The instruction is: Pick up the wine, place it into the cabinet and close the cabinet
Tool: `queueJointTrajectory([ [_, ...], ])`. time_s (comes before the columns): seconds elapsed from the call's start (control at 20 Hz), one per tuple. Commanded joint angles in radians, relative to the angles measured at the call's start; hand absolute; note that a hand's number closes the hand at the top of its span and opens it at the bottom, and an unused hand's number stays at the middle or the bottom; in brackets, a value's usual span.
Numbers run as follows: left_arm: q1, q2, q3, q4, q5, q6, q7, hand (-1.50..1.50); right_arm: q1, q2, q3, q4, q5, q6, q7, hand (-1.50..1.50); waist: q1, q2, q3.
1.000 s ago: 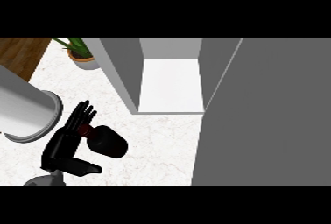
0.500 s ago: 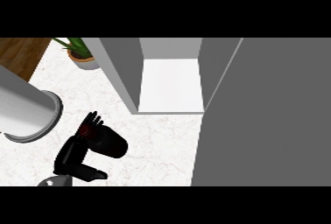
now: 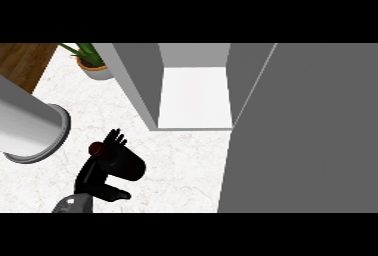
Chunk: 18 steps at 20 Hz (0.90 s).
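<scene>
Item: wine, dark bottle on the counter; left hand curled round it. Step: grasping. Next: lift and carry into the open cabinet.

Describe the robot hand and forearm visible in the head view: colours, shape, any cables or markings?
One arm shows, at the lower left. The robot hand is glossy black, with slim, pointed black fingers and a stubby rounded thumb. Below it a short stretch of grey forearm shows, smooth and rounded with a soft sheen. No cables, markings or sleeve are visible. The other arm is out of view.
</scene>
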Motion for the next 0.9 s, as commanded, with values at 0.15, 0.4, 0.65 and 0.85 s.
queueJointTrajectory([
  [0.15,-0.055,-0.032,-0.005,0.156,-0.016,-0.072,-0.165,-1.5,-0.056,-0.031,-0.083,-0.029,-0.101,0.018,0.04,-1.5,-0.003,0.003,-0.001],
  [0.4,-0.11,-0.022,-0.002,0.179,-0.013,-0.069,-0.165,-1.5,0.022,-0.019,-0.039,-0.085,-0.058,0.022,0.042,-1.5,-0.005,0.0,0.0],
  [0.65,-0.132,-0.037,-0.013,0.204,-0.023,-0.055,-0.185,-1.5,0.03,-0.016,-0.044,-0.078,-0.081,0.03,0.031,-1.5,-0.004,0.001,0.0],
  [0.85,-0.106,-0.016,-0.01,0.182,-0.02,-0.049,-0.237,-1.5,-0.028,-0.005,-0.035,-0.052,-0.052,0.008,0.061,-1.5,0.002,0.0,0.0],
])
